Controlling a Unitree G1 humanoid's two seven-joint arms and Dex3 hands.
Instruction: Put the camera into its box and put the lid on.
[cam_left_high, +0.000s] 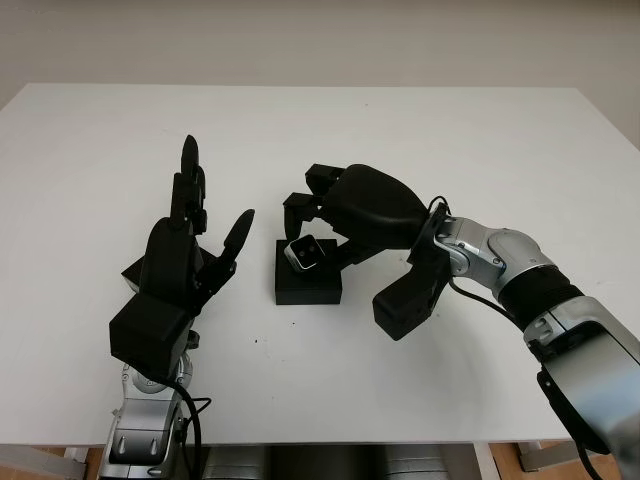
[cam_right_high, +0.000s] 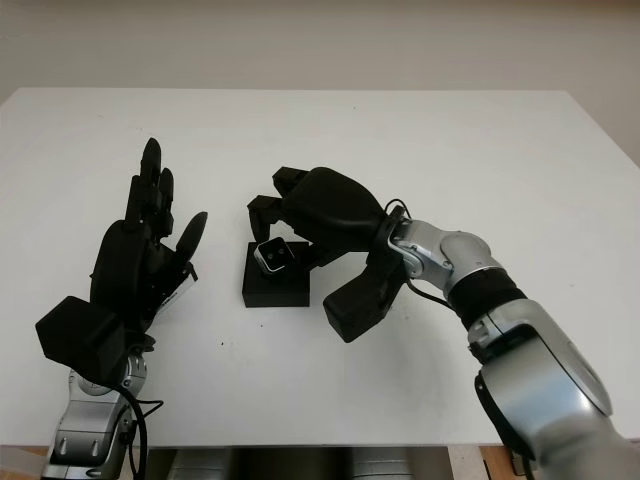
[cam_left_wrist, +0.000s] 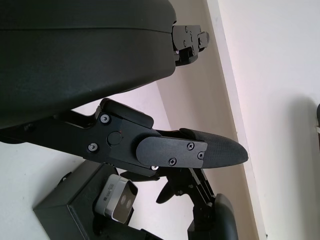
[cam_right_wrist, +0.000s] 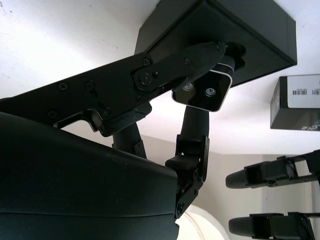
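One camera (cam_left_high: 304, 252), grasped in right hand (cam_left_high: 335, 215) fingers directly above black box (cam_left_high: 307, 285); left hand (cam_left_high: 185, 255) released, raised beside box.

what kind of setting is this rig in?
Probably a lab or test bench, not a home: a plain white table against a bare wall, with just task props on it. The right hand holds a small camera over its black box; the left hand is open beside it.

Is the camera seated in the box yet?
Not yet. The right hand grips the camera, tilted, above the box.
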